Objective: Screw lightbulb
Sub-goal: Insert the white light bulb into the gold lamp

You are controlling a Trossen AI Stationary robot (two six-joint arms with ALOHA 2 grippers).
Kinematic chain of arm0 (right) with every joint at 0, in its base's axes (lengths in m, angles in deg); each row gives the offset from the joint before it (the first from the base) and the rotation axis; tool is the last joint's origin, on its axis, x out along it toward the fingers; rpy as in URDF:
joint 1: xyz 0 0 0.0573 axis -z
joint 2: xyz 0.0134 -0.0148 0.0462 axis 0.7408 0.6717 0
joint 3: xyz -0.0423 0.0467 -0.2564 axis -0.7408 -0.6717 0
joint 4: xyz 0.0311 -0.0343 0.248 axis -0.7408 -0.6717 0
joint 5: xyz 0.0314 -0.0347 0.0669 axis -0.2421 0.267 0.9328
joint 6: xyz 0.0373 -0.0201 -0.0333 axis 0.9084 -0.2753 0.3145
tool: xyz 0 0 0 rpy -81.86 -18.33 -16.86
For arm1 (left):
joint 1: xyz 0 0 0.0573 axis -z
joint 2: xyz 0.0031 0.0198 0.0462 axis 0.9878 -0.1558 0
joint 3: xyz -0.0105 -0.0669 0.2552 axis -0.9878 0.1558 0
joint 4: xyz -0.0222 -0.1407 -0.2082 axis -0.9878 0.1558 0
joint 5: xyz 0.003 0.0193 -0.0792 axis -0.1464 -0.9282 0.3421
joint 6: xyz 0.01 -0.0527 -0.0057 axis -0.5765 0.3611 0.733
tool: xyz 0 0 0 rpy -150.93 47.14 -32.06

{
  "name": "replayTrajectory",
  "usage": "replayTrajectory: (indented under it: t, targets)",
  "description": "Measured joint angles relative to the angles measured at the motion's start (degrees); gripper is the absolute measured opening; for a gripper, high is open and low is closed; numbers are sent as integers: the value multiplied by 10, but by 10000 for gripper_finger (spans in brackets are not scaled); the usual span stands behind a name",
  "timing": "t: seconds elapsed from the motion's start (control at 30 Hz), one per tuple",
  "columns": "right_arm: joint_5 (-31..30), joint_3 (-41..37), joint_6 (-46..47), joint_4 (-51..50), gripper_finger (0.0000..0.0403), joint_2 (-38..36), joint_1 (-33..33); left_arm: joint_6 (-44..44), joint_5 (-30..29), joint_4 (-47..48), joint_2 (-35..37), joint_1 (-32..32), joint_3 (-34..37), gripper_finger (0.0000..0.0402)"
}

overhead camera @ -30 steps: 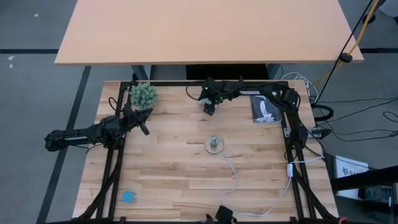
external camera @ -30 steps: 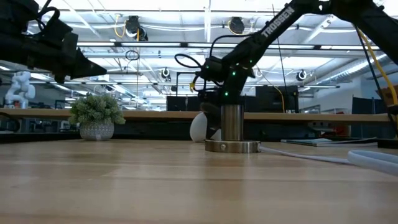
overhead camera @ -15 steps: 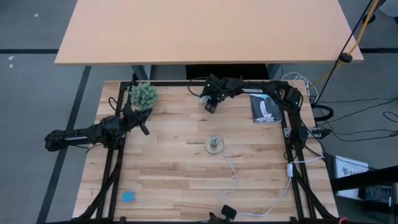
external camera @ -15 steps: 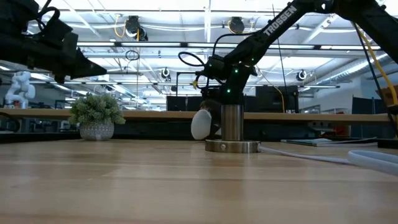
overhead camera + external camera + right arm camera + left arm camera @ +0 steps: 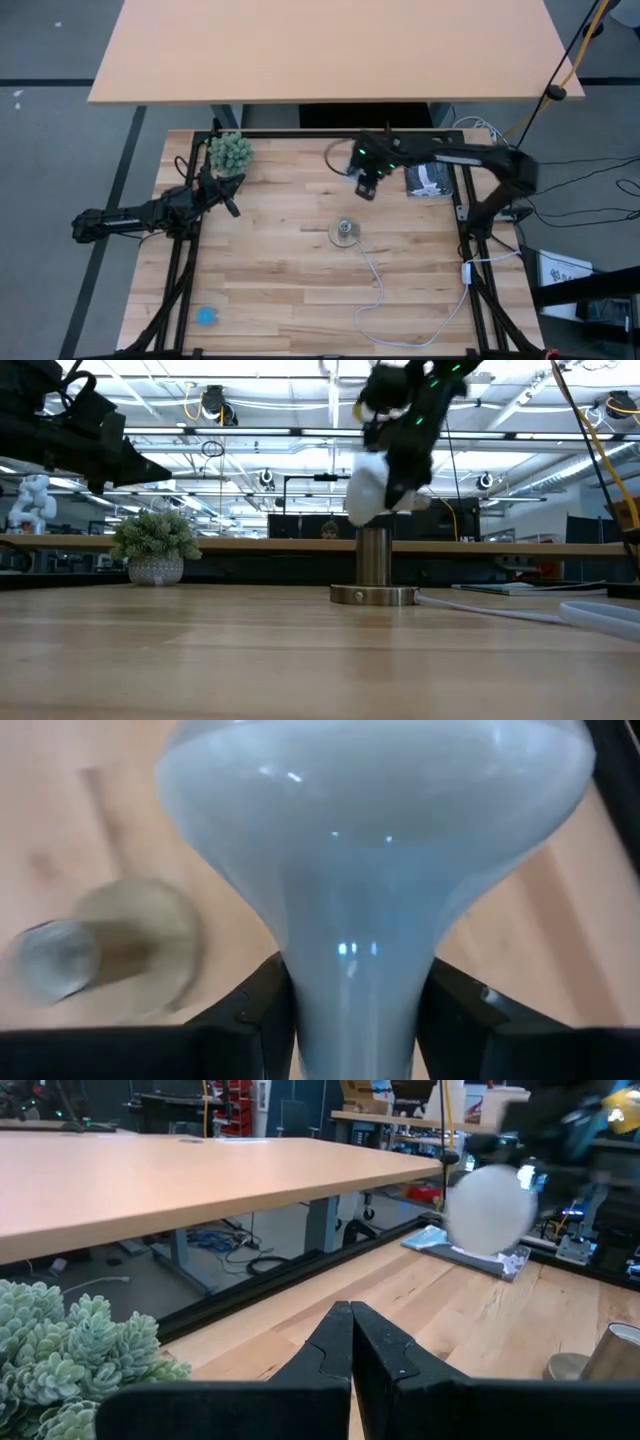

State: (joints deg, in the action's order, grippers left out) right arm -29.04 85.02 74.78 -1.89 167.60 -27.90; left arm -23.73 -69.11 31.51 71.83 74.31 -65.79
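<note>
The white frosted lightbulb [image 5: 368,495] hangs in the air, just above and beyond the silvery socket [image 5: 374,565], which stands on its round base at the table's middle [image 5: 345,232]. My right gripper [image 5: 365,187] is shut on the bulb, beyond and a little to the right of the socket. The bulb fills the right wrist view [image 5: 370,840], with the socket [image 5: 110,950] blurred behind it. My left gripper [image 5: 350,1342] is shut and empty at the table's left, beside a small potted plant [image 5: 230,152]. The bulb also shows in the left wrist view [image 5: 490,1208]. My right gripper pinches the bulb's narrow neck [image 5: 355,985] between its two fingers [image 5: 258,1012], one on each side. The fingers come slanting from above. The round globe end [image 5: 366,500] points away from the gripper and downward. The bulb is lifted clear of the table.
A white cord [image 5: 378,285] runs from the socket toward the table's near edge. A dark booklet [image 5: 428,178] lies at the far right. A small blue object [image 5: 206,316] lies near the front left corner. The plant stands at the far left.
My right gripper has risen from the table's far side and moved toward the socket, carrying the bulb. The bulb was low by the tabletop behind the socket and now hangs lifted clear above it.
</note>
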Motion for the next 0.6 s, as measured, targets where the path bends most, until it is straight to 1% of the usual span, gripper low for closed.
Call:
replayTrajectory:
  t: [0.1,0.17,0.23,0.33,0.37,0.43,0.5,0.53,0.6]
  targets:
    - [-1,-81,58,49,149,-84,-31,0,0,0,0,0,0,0]
    - [-3,-147,99,111,149,-142,-56,0,0,0,0,0,0,0]
    - [-2,-219,142,191,149,-195,-86,0,0,0,0,0,0,0]
    - [-1,-334,192,361,149,-254,-135,0,0,-4,0,0,0,0]
    - [-1,-372,201,430,149,-265,-152,3,0,-10,0,0,0,0]
    - [-9,-438,207,579,149,-272,-180,38,0,-28,0,0,0,0]
    - [-46,-490,206,720,150,-263,-201,89,0,-46,0,0,0,0]
    - [-73,-507,202,774,155,-253,-207,107,0,-59,0,0,0,0]
    - [-112,-527,188,847,166,-231,-216,126,0,-86,0,0,0,0]
